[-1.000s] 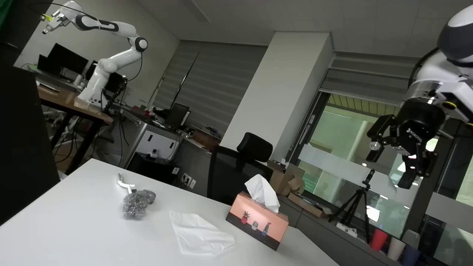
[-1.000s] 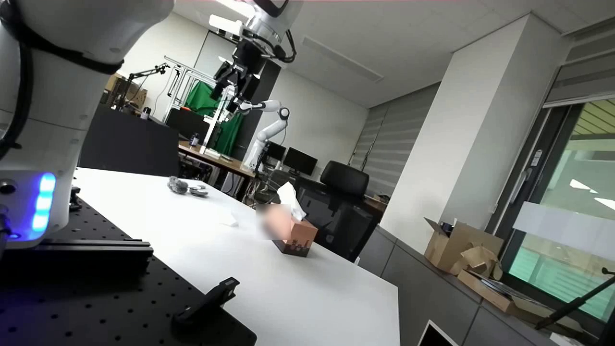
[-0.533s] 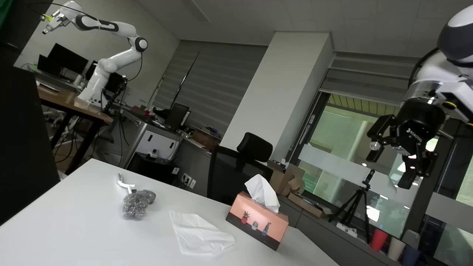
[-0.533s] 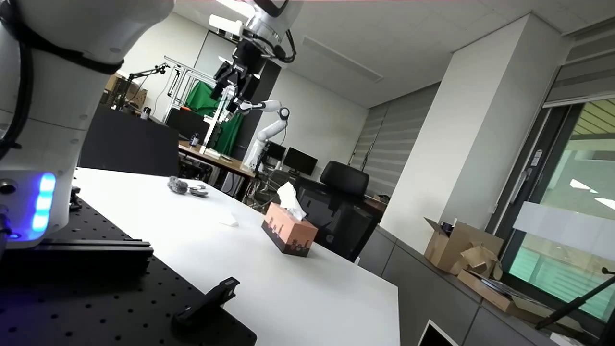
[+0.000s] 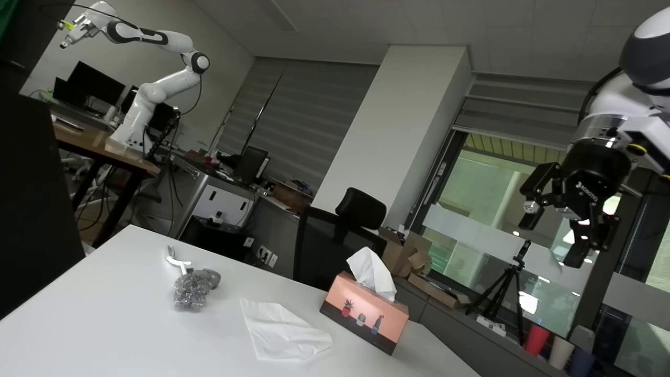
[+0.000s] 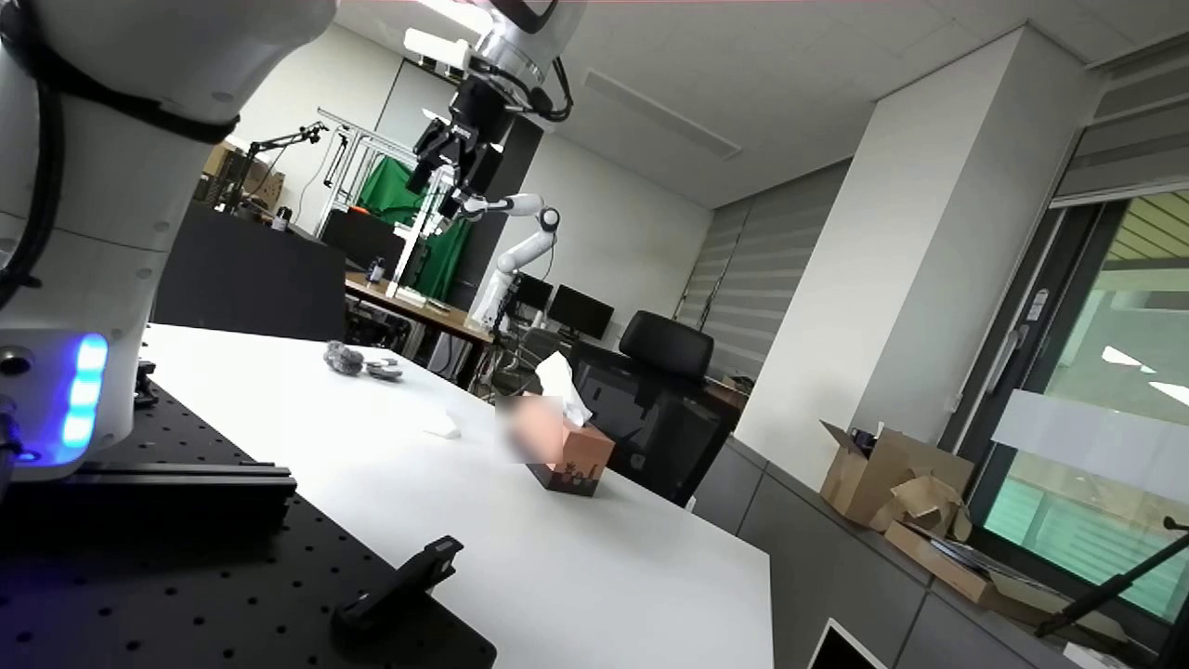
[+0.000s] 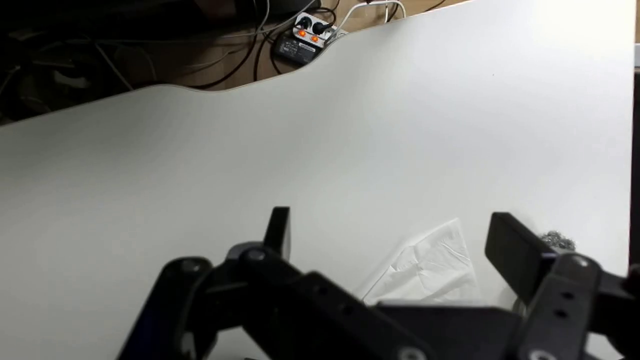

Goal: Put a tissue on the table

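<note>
While the gripper hangs high above the surface, its jaws are released, spread wide apart. The tissue lies on the surface, lightly creased, well below the jaws. In the wrist view it shows in the gap between them, its near part hidden by the gripper's own body.

Near the tissue stands a box, orange-pink with a dark lower band and small potted plants printed on it; a second tissue pokes up through its top. The box is near the edge of the surface, and a black chair stands beyond that edge.

On the tissue's other side, apart from it, lies a shiny grey clump, with a grey piece just beside it and a white curved thing reaching away behind; whether these are joined, I cannot tell. In the wrist view one of the jaws partly covers the clump.

In both exterior views a second arm, white, stands on a wooden desk in the background. In an exterior view a perforated black board borders the surface. In the wrist view a power strip with two orange lights shows past the surface's edge.
</note>
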`<state>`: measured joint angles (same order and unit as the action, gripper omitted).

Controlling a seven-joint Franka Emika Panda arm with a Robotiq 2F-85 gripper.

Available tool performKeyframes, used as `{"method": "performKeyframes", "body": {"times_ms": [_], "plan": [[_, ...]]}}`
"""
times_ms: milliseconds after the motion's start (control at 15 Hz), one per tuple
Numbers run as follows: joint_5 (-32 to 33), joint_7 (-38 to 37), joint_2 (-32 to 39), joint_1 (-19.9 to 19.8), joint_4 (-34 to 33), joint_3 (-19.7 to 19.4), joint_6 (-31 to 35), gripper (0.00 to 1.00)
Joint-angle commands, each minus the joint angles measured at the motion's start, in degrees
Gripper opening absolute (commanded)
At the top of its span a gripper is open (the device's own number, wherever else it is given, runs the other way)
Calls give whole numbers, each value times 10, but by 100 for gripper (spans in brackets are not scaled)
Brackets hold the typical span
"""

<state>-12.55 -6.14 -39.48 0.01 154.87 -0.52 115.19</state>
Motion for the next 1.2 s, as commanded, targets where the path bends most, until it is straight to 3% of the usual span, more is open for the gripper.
{"method": "performKeyframes", "body": {"times_ms": [0, 533, 733, 800, 867, 1133], "plan": [[27, 30, 23, -5, -12, 5, 38, 100], [219, 108, 156, -34, -71, 8, 208, 100], [274, 117, 214, -48, -125, 8, 212, 100], [271, 94, 228, -51, -143, 8, 205, 100], [257, 110, 188, -39, -96, 2, 214, 100], [257, 112, 201, -38, -102, 1, 213, 100]]}}
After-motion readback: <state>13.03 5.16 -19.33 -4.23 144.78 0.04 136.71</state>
